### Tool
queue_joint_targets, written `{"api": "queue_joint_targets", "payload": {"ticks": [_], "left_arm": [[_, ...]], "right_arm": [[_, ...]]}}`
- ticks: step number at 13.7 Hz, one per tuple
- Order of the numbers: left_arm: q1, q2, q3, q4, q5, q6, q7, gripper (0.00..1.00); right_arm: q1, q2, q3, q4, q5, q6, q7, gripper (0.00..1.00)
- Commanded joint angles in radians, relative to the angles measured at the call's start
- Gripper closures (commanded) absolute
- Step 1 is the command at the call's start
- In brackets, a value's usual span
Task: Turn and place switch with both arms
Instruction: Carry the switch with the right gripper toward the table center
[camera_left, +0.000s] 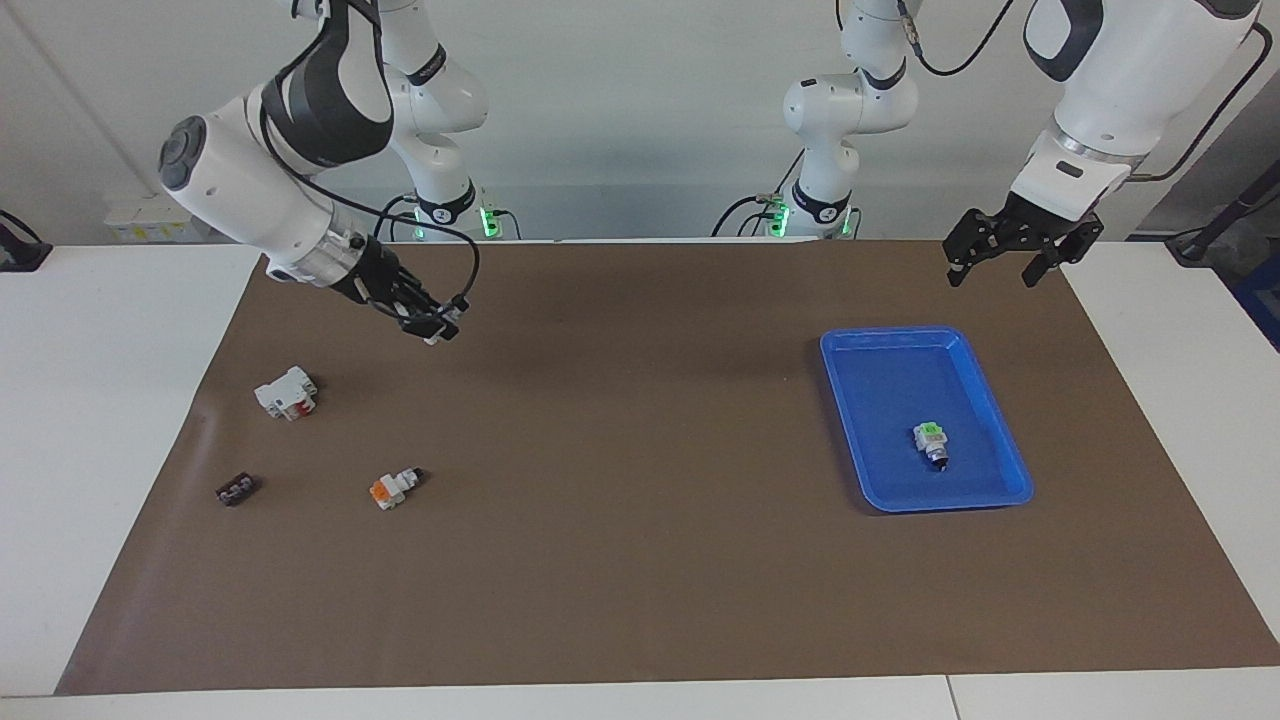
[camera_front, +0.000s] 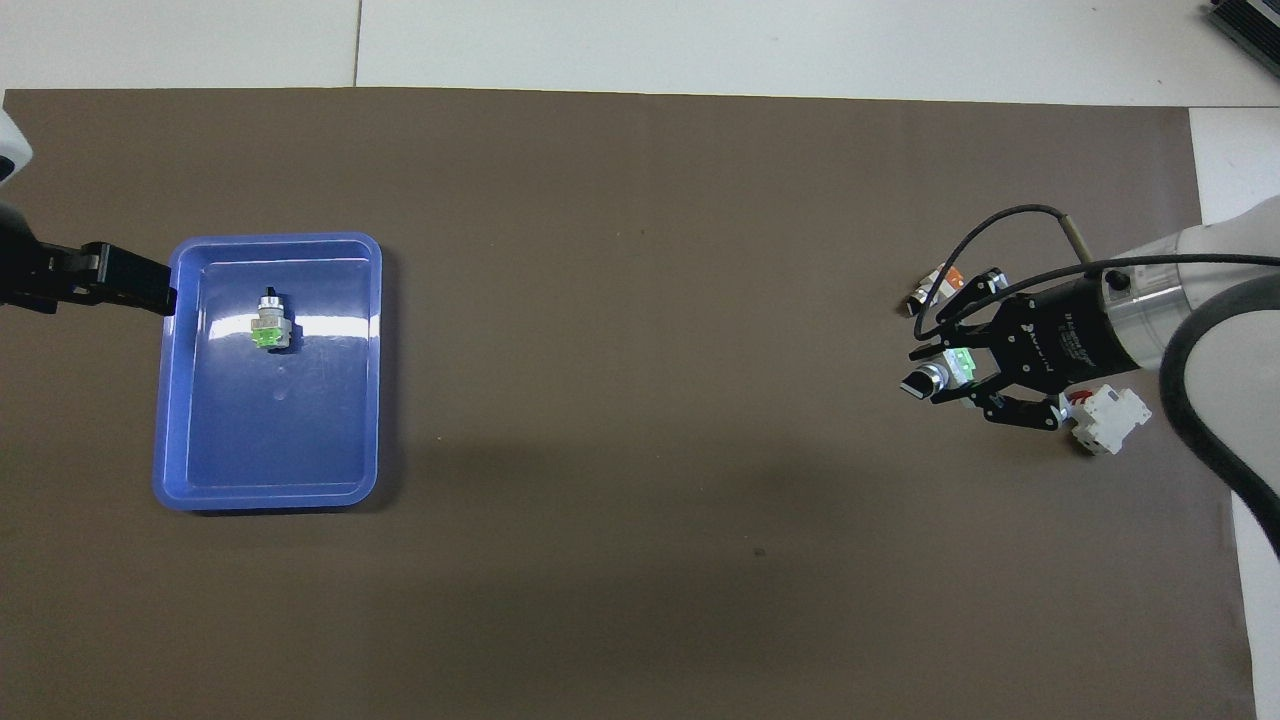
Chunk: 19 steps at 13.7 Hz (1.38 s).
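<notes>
Green-capped switch (camera_front: 945, 370) gripped in raised right claw (camera_front: 950, 372)

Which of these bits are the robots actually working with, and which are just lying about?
In use: green switch held in the right gripper; second green switch in the blue tray; left gripper, waiting.

Lying about: orange switch, white block, black piece.

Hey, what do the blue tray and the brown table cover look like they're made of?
The blue tray looks like glossy moulded plastic: its floor throws bright glare in the overhead view and its corners are rounded. The brown cover looks like matte paper or thin sheet: no shine, with a faint wrinkle near one edge. Neither is certain.
</notes>
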Motion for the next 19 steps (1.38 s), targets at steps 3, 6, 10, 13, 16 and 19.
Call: {"api": "queue_joint_targets", "payload": {"ticks": [3, 6, 10, 13, 16, 19], "left_arm": [[0.004, -0.029, -0.002, -0.035, 0.001, 0.014, -0.006, 0.0], [0.004, -0.029, -0.002, -0.035, 0.001, 0.014, -0.006, 0.0], [0.004, -0.029, -0.002, -0.035, 0.001, 0.014, -0.006, 0.0], [0.004, -0.029, -0.002, -0.035, 0.001, 0.014, -0.006, 0.0], [0.004, -0.029, -0.002, -0.035, 0.001, 0.014, -0.006, 0.0], [0.004, -0.029, -0.002, -0.035, 0.001, 0.014, -0.006, 0.0]], "right_arm": [[-0.006, 0.026, 0.115, 0.116, 0.216, -0.032, 0.344, 1.0], [0.056, 0.032, 0.167, 0.118, 0.322, 0.187, 0.514, 1.0], [0.215, 0.045, 0.167, 0.093, 0.322, 0.388, 0.63, 1.0], [0.302, 0.074, 0.166, 0.102, 0.287, 0.483, 0.63, 1.0], [0.365, 0.12, 0.167, 0.136, 0.23, 0.496, 0.665, 1.0], [0.402, 0.189, 0.169, 0.209, 0.175, 0.504, 0.748, 1.0]]}}
